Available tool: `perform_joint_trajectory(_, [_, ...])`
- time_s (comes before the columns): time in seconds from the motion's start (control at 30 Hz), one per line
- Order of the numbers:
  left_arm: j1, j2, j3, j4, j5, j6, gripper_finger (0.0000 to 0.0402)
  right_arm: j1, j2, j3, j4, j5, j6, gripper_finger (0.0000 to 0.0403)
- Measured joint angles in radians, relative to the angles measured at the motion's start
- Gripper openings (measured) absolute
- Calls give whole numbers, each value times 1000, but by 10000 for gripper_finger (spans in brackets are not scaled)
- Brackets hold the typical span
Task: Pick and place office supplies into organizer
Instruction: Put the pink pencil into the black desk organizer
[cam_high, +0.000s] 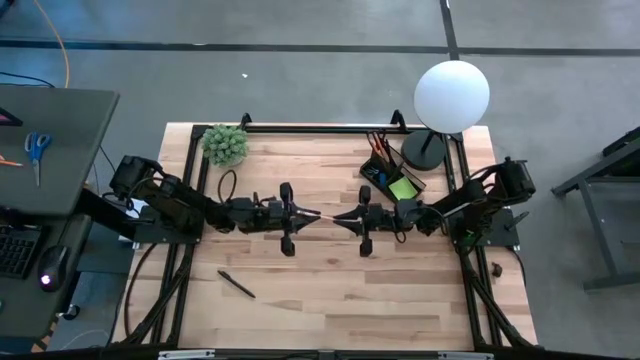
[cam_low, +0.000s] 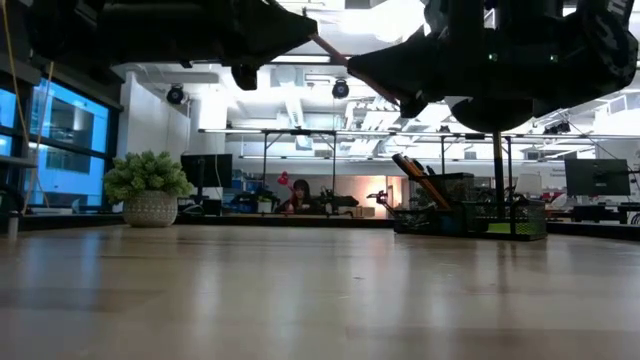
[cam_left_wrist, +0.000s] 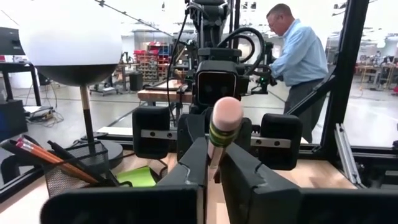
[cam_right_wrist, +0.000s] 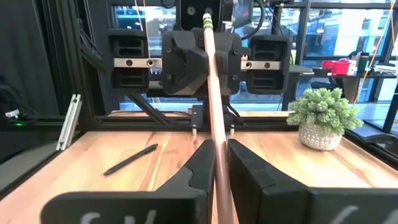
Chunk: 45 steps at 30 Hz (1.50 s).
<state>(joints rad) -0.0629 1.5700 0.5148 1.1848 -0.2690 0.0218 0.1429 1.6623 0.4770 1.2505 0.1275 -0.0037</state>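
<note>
Mid-air above the tabletop, a wooden pencil spans both grippers: with left gripper fingers clamped on its eraser end, the right gripper, fingers likewise pinching it, should release before carrying toward the organizer

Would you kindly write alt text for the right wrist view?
A wooden pencil spans between the right hand near the camera and the left hand opposite. On the table lie a black pen and a potted plant.
</note>
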Motion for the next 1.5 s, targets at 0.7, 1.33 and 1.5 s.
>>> perform_joint_trajectory(0.7, [8, -42, 32, -339, -70, 64, 2, 3, 2, -2, -153, 56, 36, 130])
perform_joint_trajectory(1.33, [6, -44, 324, -963, 12, 52, 1, 4, 2, 194, -536, 47, -67, 130])
perform_joint_trajectory(1.5, [6, -44, 326, -1021, 15, 36, 1, 8, 2, 256, -658, 47, -75, 125])
